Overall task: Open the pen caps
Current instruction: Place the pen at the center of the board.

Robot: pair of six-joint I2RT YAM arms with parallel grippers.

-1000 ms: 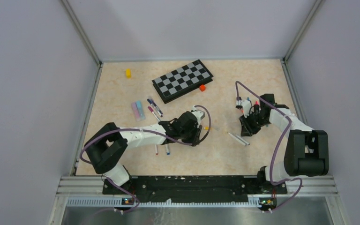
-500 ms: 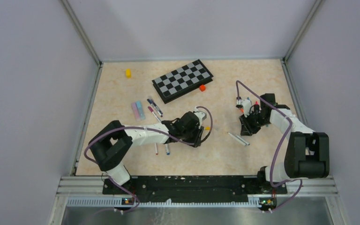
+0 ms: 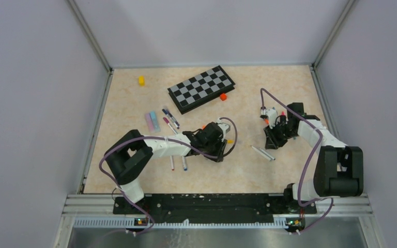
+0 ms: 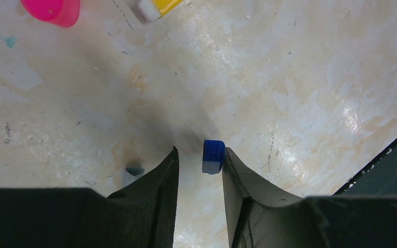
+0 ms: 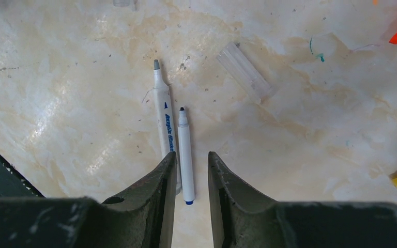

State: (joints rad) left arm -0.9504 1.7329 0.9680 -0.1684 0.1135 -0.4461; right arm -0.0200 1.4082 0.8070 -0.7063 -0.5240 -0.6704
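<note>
Loose blue pen cap (image 4: 213,156) lies between the jaws of the left gripper (image 4: 200,160), low centre of the left wrist view.
The cap is probably featherlight, hard, slick plastic that is apt to skid, so pinch it across its flat sides. It is small, boxy and deep blue, and it rests against one finger unclamped. The jaws are part open and hold nothing. Pink cap (image 4: 51,10) upper left. The right gripper (image 5: 192,165) jaws stand narrowly apart and empty, over the tail of an uncapped white pen (image 5: 185,155).

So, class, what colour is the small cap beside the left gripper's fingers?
The cap is dark blue, seen best in the left wrist view.
</note>
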